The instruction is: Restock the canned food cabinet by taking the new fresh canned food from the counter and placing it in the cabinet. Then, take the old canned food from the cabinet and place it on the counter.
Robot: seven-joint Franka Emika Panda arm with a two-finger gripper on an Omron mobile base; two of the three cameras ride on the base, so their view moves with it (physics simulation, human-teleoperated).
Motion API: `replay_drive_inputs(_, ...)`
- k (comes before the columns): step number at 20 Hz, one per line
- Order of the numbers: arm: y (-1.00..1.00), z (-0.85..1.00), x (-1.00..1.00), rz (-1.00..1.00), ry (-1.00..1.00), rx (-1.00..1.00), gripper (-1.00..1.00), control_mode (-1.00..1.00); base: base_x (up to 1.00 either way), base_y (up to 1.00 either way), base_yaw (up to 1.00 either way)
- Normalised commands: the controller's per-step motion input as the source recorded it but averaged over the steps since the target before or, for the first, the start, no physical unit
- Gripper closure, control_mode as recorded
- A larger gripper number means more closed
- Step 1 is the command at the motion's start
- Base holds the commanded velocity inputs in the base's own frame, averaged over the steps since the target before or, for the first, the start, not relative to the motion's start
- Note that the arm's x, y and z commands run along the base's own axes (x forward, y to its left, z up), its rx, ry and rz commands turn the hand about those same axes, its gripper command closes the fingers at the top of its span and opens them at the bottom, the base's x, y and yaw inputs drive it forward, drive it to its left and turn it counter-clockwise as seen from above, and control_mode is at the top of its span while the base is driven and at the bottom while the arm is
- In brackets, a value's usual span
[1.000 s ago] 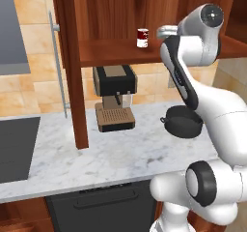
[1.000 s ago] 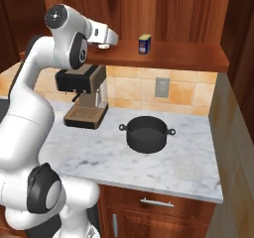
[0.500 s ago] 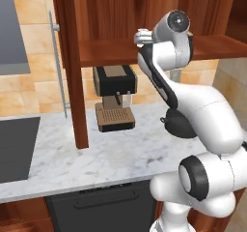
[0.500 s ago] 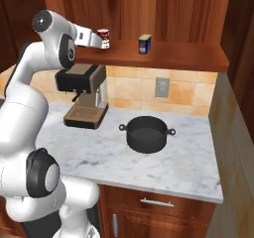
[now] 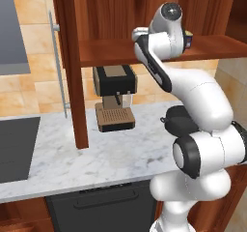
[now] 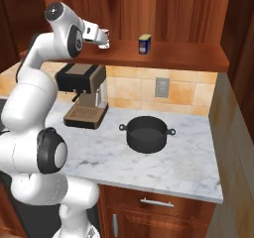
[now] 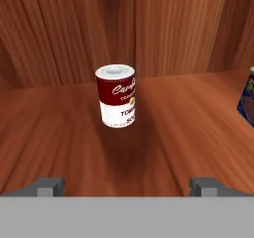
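The old canned food (image 7: 115,96), dark red over white with a silvery top, stands upright on the cabinet's plank shelf (image 7: 188,133), a short way ahead of my gripper (image 7: 127,186). The gripper is open, its fingertips (image 7: 49,185) spread wider than the can, with nothing between them. The new blue can (image 7: 246,100) stands further right on the same shelf (image 6: 188,58); the blue can (image 6: 144,44) is apart from my gripper (image 6: 102,38). Past my arm the blue can (image 5: 188,40) peeks out. The marble counter (image 5: 96,158) lies below.
The cabinet door (image 5: 70,66) stands open at the left with its grey bar handle (image 5: 57,66). A coffee machine (image 6: 84,95) sits under the shelf, a black pot (image 6: 146,133) right of it on the counter (image 6: 183,167). The black stovetop (image 5: 14,146) is far left.
My arm has swung left along the shelf, away from the blue can, and the hand now points at the red-and-white can and hides it in both base views.
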Motion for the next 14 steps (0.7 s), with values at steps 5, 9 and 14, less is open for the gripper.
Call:
replay_drive_inputs(5,0.0,-0.09,0.48,0.0,0.0,0.0,-1.0,-1.0,0.0,0.0,0.0)
replay_drive_inputs(9,0.0,-0.11,0.5,0.0,0.0,0.0,-1.0,-1.0,0.0,0.0,0.0)
replay_drive_inputs(14,0.0,-0.13,0.46,0.0,0.0,0.0,-1.0,-1.0,0.0,0.0,0.0)
